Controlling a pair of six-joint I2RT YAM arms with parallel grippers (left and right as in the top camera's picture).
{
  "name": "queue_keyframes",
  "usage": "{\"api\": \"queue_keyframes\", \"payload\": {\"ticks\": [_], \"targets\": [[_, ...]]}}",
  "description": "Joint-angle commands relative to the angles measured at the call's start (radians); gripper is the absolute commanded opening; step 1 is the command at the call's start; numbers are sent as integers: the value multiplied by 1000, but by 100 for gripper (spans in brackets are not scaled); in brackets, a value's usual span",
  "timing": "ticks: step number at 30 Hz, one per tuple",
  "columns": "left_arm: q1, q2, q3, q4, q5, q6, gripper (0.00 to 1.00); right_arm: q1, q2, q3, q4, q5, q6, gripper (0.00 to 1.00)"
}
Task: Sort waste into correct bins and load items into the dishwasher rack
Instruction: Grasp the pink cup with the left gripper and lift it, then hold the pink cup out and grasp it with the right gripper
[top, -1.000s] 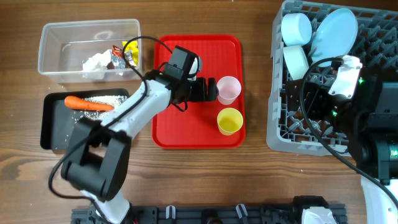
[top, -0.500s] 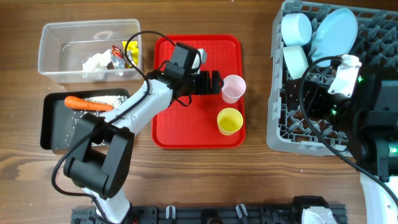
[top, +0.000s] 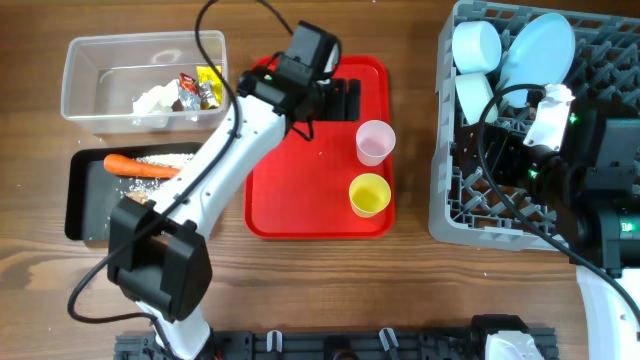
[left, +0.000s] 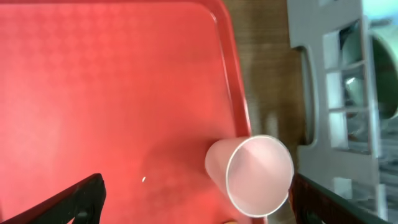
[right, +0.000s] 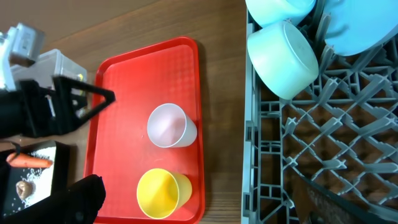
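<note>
Sitting at the right of the wood table (top: 400, 300), the big grey plastic grid rack (top: 445, 215) holds a round pale blue plate (top: 540, 50) and two pale blue bowls (top: 476, 45), and the right claw (right: 199, 186) hangs over it, wide open and empty. Next comes the flat red plastic tray (top: 300, 200), where the left claw (top: 347, 99) is near the top edge, also wide open and empty. Smallest are the see-through pink cup (top: 372, 142) and the yellow cup (top: 369, 194), near each other on the tray's right side.
</note>
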Motion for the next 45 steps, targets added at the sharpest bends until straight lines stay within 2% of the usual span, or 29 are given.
{"api": "queue_keyframes", "payload": {"ticks": [1,4,9,10,12,13,16,21,23,24,25,29,32,34,35,38,39,40,42,45], "targets": [[-64,70,8,-27,-87,69,95,0,2,19,0,4,-17,100],[-89,130,8,-27,-91,69,94,0,2,19,-11,5,-18,100],[-93,182,8,-11,-91,68,80,0,2,19,-28,5,-21,100],[-93,183,8,-7,-91,68,75,0,2,19,-28,5,-21,100],[-94,183,8,12,-90,68,54,0,2,19,-28,5,-21,100],[-94,184,8,25,-90,60,48,0,2,19,-28,5,-21,100],[-97,199,8,58,-75,15,43,0,2,19,-36,5,-21,100],[-97,250,8,44,-48,15,40,0,2,19,-47,5,-46,100],[-97,256,8,38,-45,15,29,0,2,19,-47,5,-46,100],[-97,255,8,37,-45,16,14,0,2,19,-47,5,-45,100],[-97,255,8,37,-45,16,6,0,2,19,-47,5,-45,100],[-87,245,8,13,-45,16,4,0,2,19,-47,5,-46,100],[-37,185,11,-71,-19,15,4,0,2,19,-37,-1,-43,100],[12,138,11,-118,66,16,4,0,3,18,-21,-31,-44,100],[51,106,11,-140,156,27,4,0,8,18,-5,-64,-46,100],[179,31,11,-150,557,125,4,0,54,18,49,-187,-51,100],[228,14,11,-143,711,140,4,0,86,18,80,-285,-88,100],[256,10,11,-140,799,157,4,0,108,18,98,-358,-120,100],[311,11,11,-140,959,186,4,0,161,18,140,-524,-177,100],[355,14,11,-140,1115,244,4,1,259,18,222,-738,-237,100]]}}
